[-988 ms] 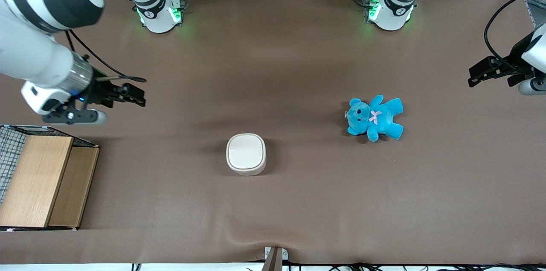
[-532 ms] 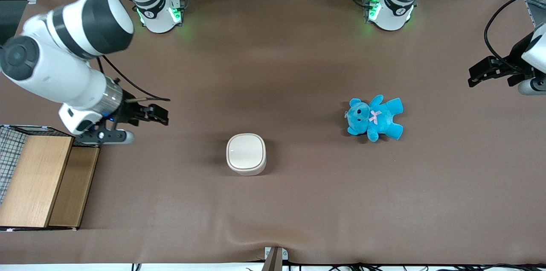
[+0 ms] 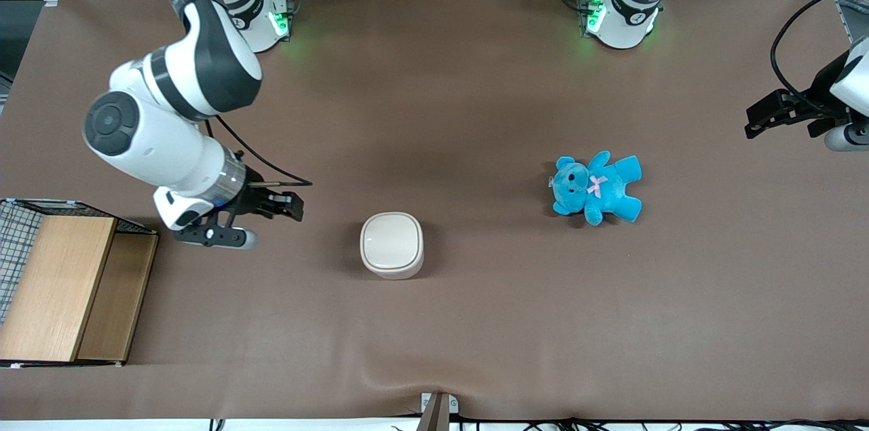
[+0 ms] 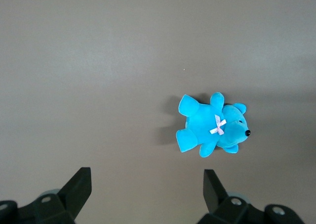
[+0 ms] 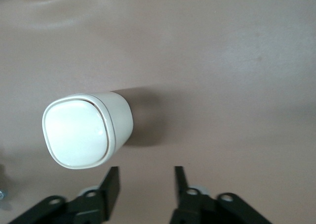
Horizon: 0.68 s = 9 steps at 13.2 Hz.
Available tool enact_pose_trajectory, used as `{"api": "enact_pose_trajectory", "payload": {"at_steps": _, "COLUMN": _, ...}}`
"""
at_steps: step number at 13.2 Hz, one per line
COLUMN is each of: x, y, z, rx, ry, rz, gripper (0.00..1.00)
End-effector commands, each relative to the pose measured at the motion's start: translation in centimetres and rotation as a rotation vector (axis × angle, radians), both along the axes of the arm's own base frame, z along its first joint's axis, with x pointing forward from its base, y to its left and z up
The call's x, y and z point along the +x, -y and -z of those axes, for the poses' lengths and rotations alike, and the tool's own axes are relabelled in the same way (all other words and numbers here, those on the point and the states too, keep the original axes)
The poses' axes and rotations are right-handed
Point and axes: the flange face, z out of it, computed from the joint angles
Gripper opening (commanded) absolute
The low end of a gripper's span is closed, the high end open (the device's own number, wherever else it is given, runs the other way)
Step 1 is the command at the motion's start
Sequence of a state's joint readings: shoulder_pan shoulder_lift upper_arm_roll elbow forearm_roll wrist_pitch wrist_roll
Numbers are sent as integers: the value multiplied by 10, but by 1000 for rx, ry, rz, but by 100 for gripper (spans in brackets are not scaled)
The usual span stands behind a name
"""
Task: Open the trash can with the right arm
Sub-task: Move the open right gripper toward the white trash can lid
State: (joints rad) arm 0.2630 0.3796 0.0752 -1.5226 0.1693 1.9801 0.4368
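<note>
The gripper [image 3: 293, 206] hangs above the table [image 3: 475, 315] with its fingers [image 5: 111, 185] apart and nothing between them — near the bin [image 3: 392, 244], not touching it. The bin stands mid-table with its lid [image 5: 76, 131] flat and closed. A teddy [image 3: 596, 188] lies toward the parked arm's end, well apart; a wooden box [image 3: 64, 288] sits at the working arm's end.

No readable text.
I find no legible lettering, label, brand or number on the trash can [image 3: 392, 244], the teddy bear [image 3: 596, 187], the wooden box [image 3: 64, 288] or my arm [image 3: 163, 125].
</note>
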Motion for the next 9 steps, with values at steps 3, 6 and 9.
{"api": "enact_pose_trajectory", "payload": {"at_steps": 3, "x": 10, "y": -45, "z": 15, "rx": 13, "ry": -17, "rz": 75, "gripper": 19}}
{"api": "enact_pose_trajectory", "payload": {"at_steps": 6, "x": 13, "y": -56, "z": 28, "rx": 22, "ry": -7, "rz": 100, "gripper": 0}}
{"api": "enact_pose_trajectory", "payload": {"at_steps": 9, "x": 20, "y": -71, "z": 54, "rx": 30, "ry": 5, "rz": 112, "gripper": 0}}
